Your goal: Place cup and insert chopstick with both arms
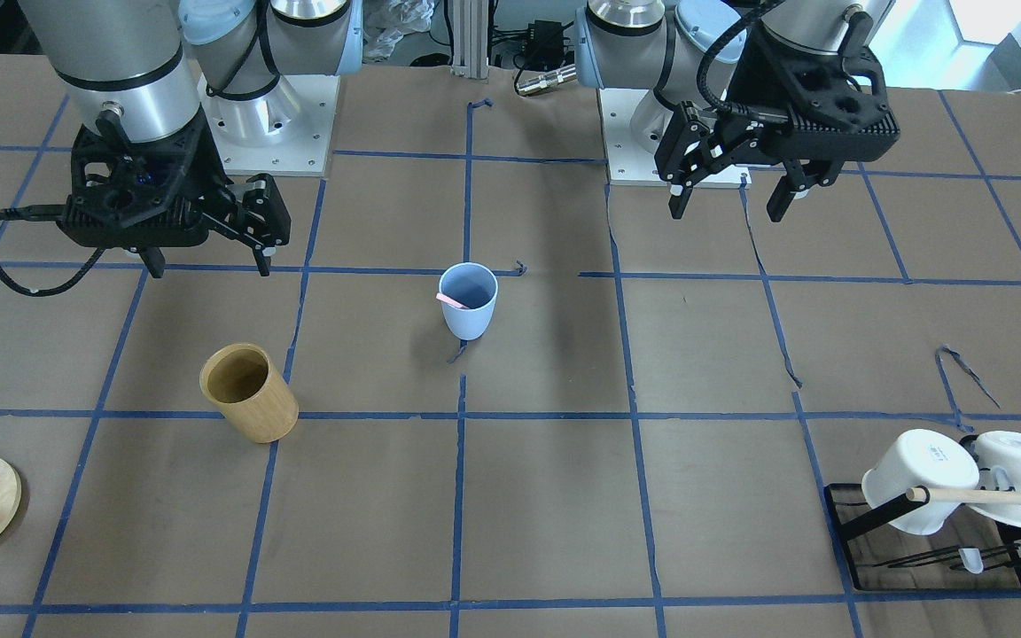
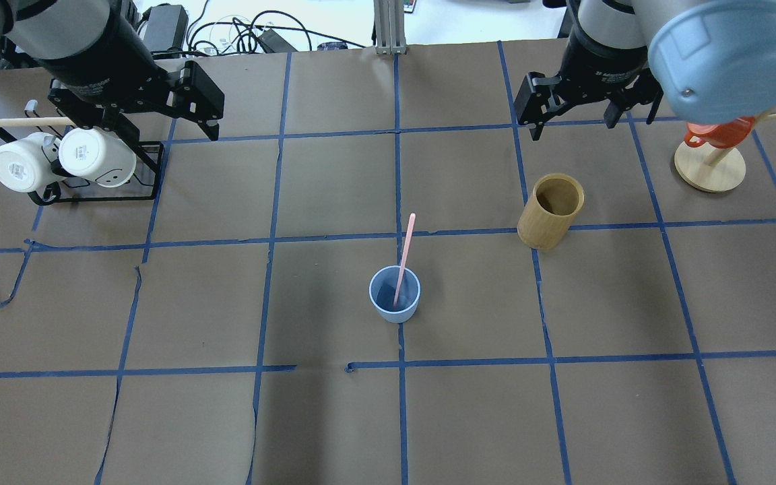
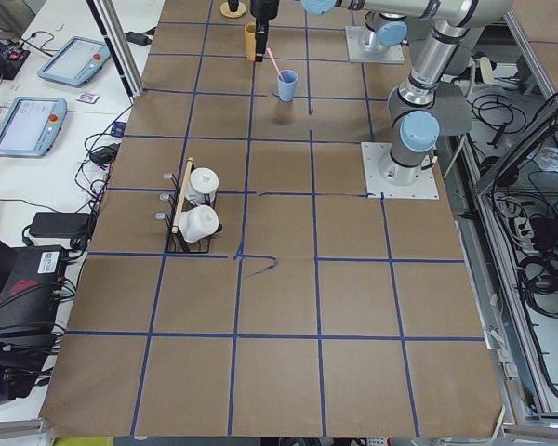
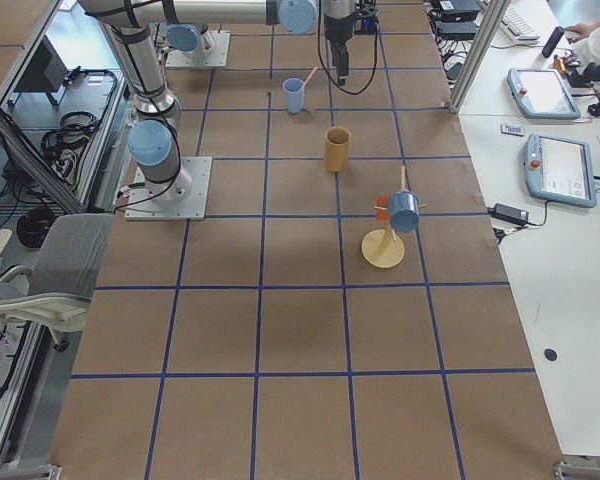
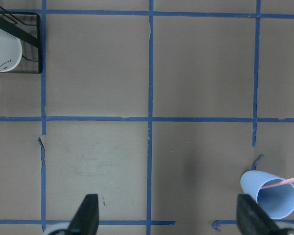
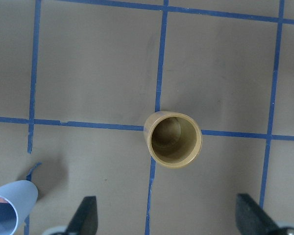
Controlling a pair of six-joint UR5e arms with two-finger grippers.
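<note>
The light-blue cup (image 2: 395, 294) stands upright near the table's middle, and it also shows in the front view (image 1: 469, 300). A pale-pink chopstick (image 2: 404, 259) leans inside the cup, its top past the rim; its tip shows in the front view (image 1: 453, 301). My left gripper (image 1: 730, 196) hangs open and empty high over the far left area, well away from the cup. My right gripper (image 1: 207, 262) hangs open and empty high over the far right area. The left wrist view shows the cup (image 5: 270, 195) low at right, not between the open fingers (image 5: 85, 214).
A tan bamboo cylinder (image 2: 552, 211) stands upright right of the cup, below the right gripper. A black rack (image 2: 147, 173) with two white mugs (image 2: 58, 158) and a wooden rod sits at the far left. A wooden stand (image 2: 709, 166) with an orange mug is at far right.
</note>
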